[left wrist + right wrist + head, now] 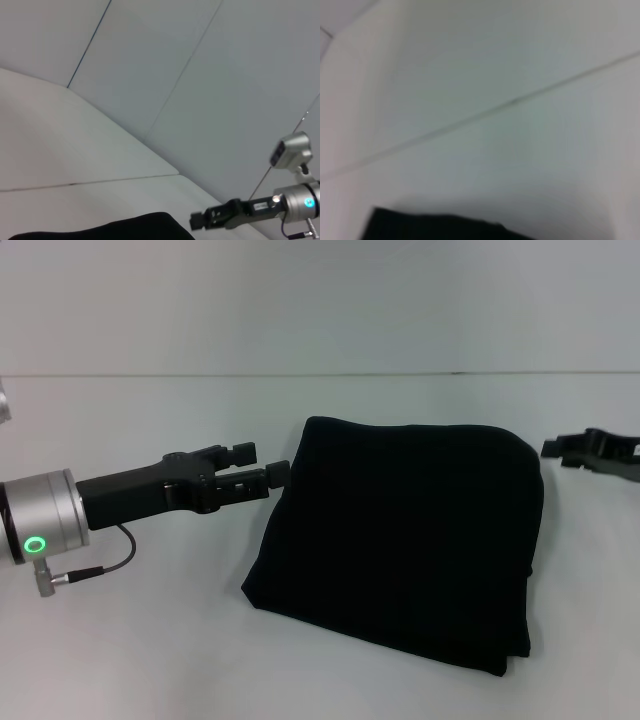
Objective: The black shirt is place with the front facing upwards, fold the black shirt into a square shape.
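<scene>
The black shirt lies folded into a rough square in the middle of the white table, plain side up, with no lettering showing. My left gripper hovers just off the shirt's left edge, open and holding nothing. My right gripper is at the far right, a little beyond the shirt's upper right corner and clear of the cloth. A strip of the shirt shows in the left wrist view, with the right gripper beyond it. The right wrist view catches one dark edge of the shirt.
A pale wall rises behind the table's back edge. A thin grey cable hangs under my left wrist. White tabletop surrounds the shirt on all sides.
</scene>
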You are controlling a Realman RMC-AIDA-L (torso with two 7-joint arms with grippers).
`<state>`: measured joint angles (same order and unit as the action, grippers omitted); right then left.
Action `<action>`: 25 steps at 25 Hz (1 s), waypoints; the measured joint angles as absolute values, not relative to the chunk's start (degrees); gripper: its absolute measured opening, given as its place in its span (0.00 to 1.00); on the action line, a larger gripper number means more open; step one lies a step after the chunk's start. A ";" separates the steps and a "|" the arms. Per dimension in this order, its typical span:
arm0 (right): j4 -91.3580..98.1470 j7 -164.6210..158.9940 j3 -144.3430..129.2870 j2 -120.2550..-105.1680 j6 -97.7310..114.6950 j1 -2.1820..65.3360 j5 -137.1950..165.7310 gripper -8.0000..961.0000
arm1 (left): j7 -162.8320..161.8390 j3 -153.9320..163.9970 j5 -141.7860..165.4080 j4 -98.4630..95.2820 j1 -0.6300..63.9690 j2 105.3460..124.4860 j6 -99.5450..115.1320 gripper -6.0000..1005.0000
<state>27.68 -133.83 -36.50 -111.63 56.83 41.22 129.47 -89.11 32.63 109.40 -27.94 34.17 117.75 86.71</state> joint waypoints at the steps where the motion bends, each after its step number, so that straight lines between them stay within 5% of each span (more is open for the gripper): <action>1: 28.27 -131.30 -35.46 -111.62 57.77 40.04 127.03 0.30 | -89.83 32.62 109.39 -27.94 34.15 117.76 86.59 0.89; 10: 30.81 -101.19 -29.59 -112.13 73.16 30.91 104.36 0.59 | -95.62 32.51 109.29 -27.95 34.25 117.53 86.62 0.89; 13: 30.88 -88.12 -30.03 -113.42 78.39 30.28 103.05 0.70 | -98.96 32.53 109.27 -27.95 34.60 117.27 86.77 0.89; 21: 29.95 -63.88 -31.95 -119.75 78.32 30.94 109.81 0.98 | -116.77 32.94 109.95 -27.95 35.83 115.05 85.61 0.89; 25: 28.73 -55.69 -32.00 -119.83 81.93 29.65 110.57 0.98 | -132.56 33.22 115.83 -27.83 37.41 113.52 81.45 0.89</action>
<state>28.73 -55.69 -32.00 -119.83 81.93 29.65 110.57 -132.56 33.22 115.83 -27.83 37.41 113.52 81.45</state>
